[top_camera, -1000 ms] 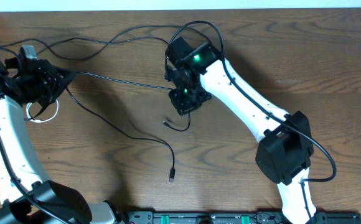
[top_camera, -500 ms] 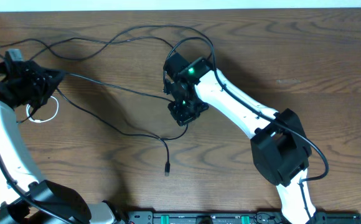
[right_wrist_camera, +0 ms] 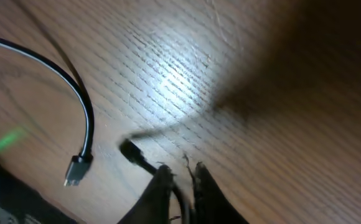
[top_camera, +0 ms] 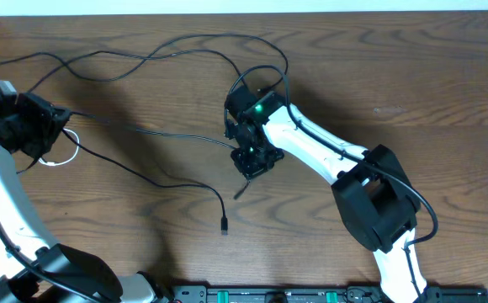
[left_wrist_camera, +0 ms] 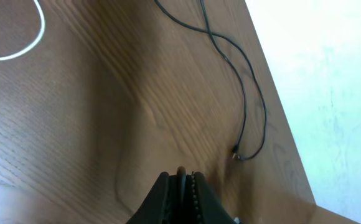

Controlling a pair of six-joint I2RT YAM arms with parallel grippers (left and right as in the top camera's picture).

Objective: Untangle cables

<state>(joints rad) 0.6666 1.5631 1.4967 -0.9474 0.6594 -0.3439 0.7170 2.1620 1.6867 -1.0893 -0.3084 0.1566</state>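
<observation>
Left pincer (left_wrist_camera: pixel 182 179) clamped on black cable (top_camera: pixel 143 130). It runs taut to right pincer (right_wrist_camera: pixel 179 177), narrow, pinching it near a plug. White cable (top_camera: pixel 69 150) loops by left. Other black (top_camera: pixel 168 181) crowds close there. Roughly midway, I judge; laying them apart remains.

White arm links (top_camera: pixel 311 143), black joints (top_camera: pixel 379 202), green light (top_camera: pixel 259 107)

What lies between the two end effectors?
Overhead view: one black cable runs straight from the left end effector to the right end effector; a second black cable curves below it.
</observation>
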